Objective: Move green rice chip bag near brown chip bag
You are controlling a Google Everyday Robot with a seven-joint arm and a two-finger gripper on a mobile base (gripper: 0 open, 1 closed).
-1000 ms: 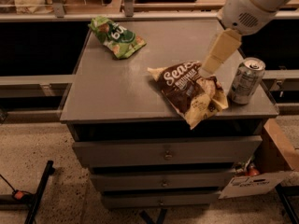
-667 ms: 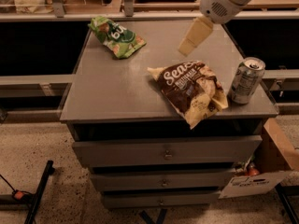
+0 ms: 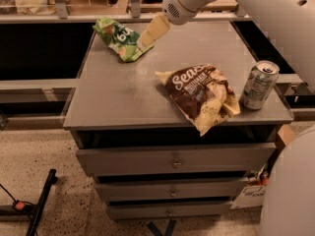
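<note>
Over the cabinet top (image 3: 123, 100) the gripper (image 3: 145, 42) has swung from the brown bag (image 3: 197, 90) to the green bag (image 3: 118, 36)'s edge, grip unclear.

One cam, set high in front of the counter (image 3: 123, 95), facing down & fwd at a steep angle. Mid-range: whole counter top in frame, plus drawer fronts (image 3: 173, 161) below & a strip of floor. The arm (image 3: 256, 9) enters top right, close to the lens. The gripper (image 3: 143, 44) sits at the back of the counter, frame left, by the green rice chip bag (image 3: 119, 37); contact unclear.
</note>
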